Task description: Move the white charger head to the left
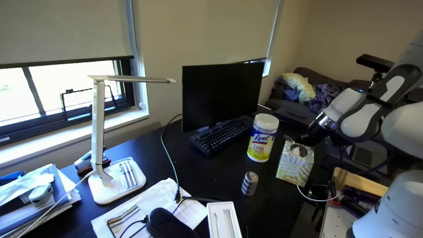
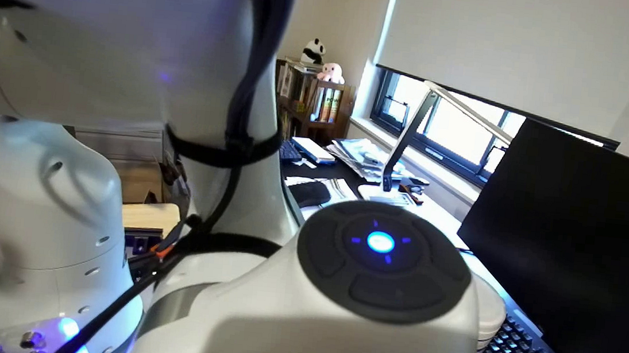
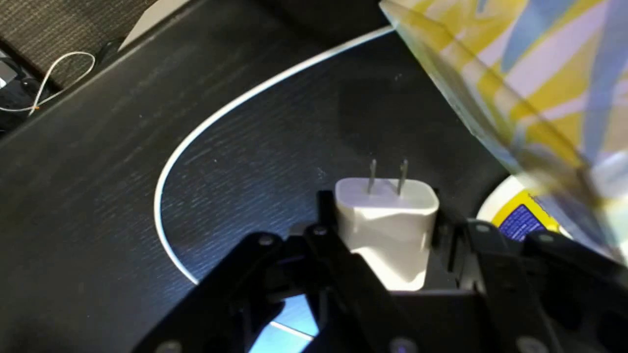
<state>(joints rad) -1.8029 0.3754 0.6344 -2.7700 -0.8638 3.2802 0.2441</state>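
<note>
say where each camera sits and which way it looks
In an exterior view: raised, overlooking the desk, facing the monitor; the arm at picture right.
In an exterior view: close by the arm, which dominates the picture, facing the bookshelf.
Wrist view: just behind the gripper, facing the desk; its jaws hold the white charger head.
Both exterior views share desk lamp, monitor, keyboard.

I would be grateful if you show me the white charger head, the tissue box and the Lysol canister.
White charger head [image 3: 387,228]: in the wrist view, on its broad side face.
Tissue box [image 1: 294,168]: in an exterior view, on its patterned side.
Lysol canister [image 1: 262,139]: in an exterior view, on its label.
</note>
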